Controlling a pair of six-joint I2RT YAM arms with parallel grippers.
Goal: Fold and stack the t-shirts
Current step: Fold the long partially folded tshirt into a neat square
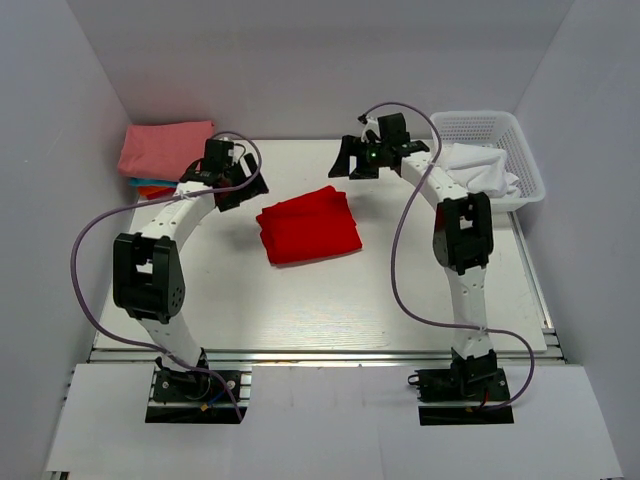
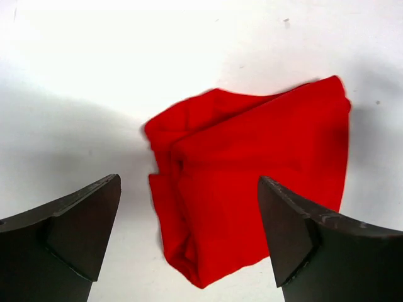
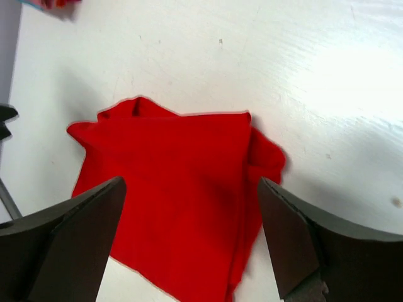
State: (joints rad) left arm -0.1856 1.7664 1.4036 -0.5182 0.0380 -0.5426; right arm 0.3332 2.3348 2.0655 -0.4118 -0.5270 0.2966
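Folded red t-shirt (image 1: 308,225), white table (image 1: 330,310), white enclosure walls (image 1: 300,60)

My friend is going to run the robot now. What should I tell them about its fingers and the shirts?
Left gripper: fingers open, empty, over the table just left of the red t-shirt.
Right gripper: fingers open, empty, beyond the shirt's far right corner.
The red t-shirt lies folded mid-table. The pink t-shirt tops the stack at far left, with teal and orange-red edges under it.
White cloth sits in the white basket.
Done: red one folded.
Left: move it onto the stack; the white cloth probably needs folding too.
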